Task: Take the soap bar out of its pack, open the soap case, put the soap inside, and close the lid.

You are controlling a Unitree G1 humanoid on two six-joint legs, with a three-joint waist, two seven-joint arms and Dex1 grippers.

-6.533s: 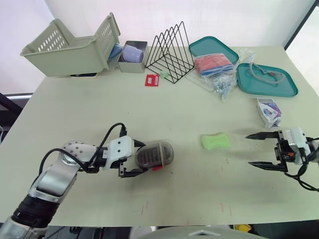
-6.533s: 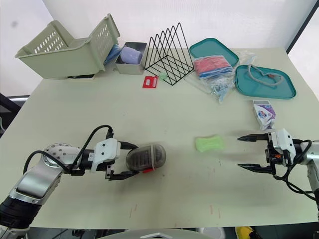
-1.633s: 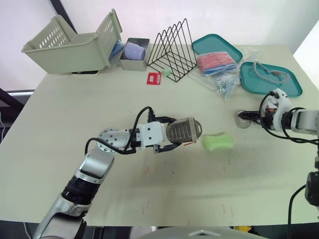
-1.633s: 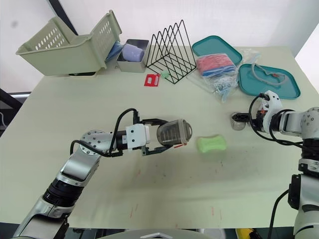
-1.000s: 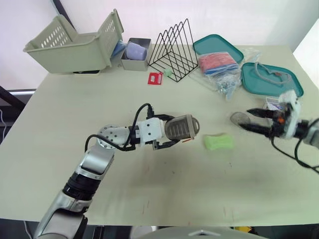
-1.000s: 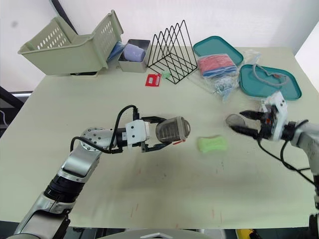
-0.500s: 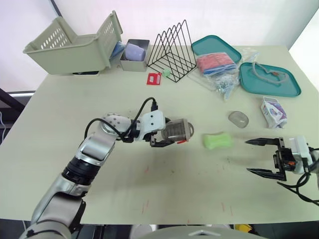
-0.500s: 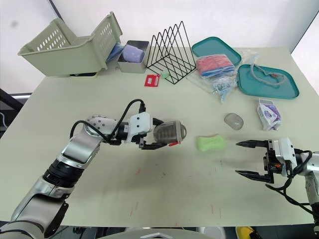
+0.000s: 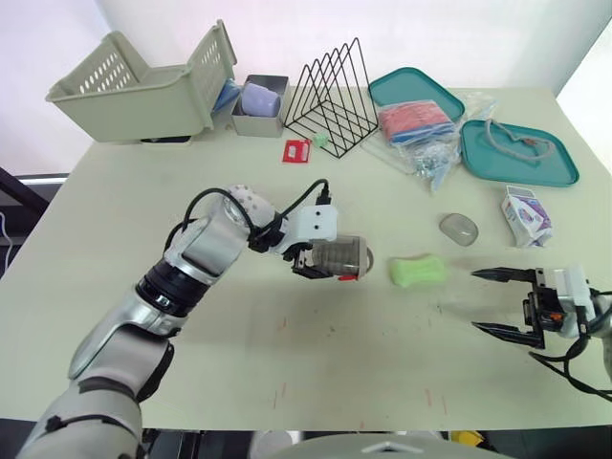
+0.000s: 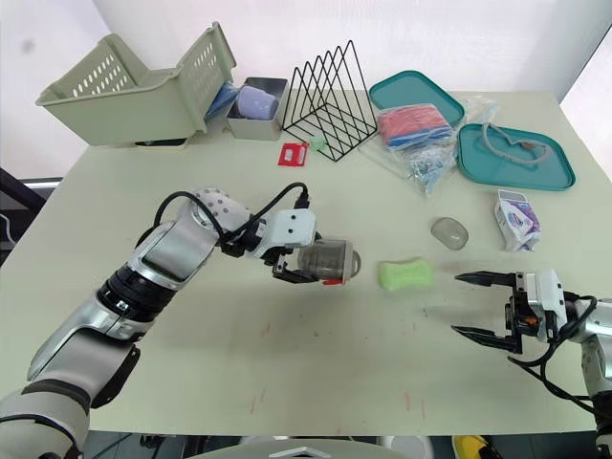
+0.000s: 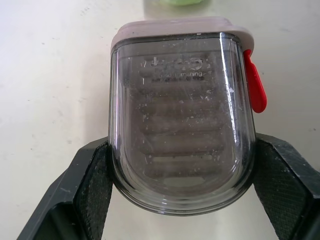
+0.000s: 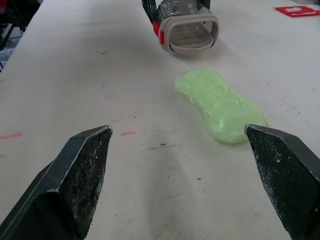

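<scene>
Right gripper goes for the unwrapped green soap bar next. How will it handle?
The green soap bar looks solid, so probably stiff. Its smooth rounded faces may slip in the open right gripper; the narrower waist seems safest. Lying flat, it shouldn't roll.

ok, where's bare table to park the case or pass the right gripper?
Bare: the near strip of table in front of the soap case and soap bar, between the arms; also the band between the wire rack and the case. Crowded: the back edge from basket to teal trays, and around the lid and soap pack.
</scene>
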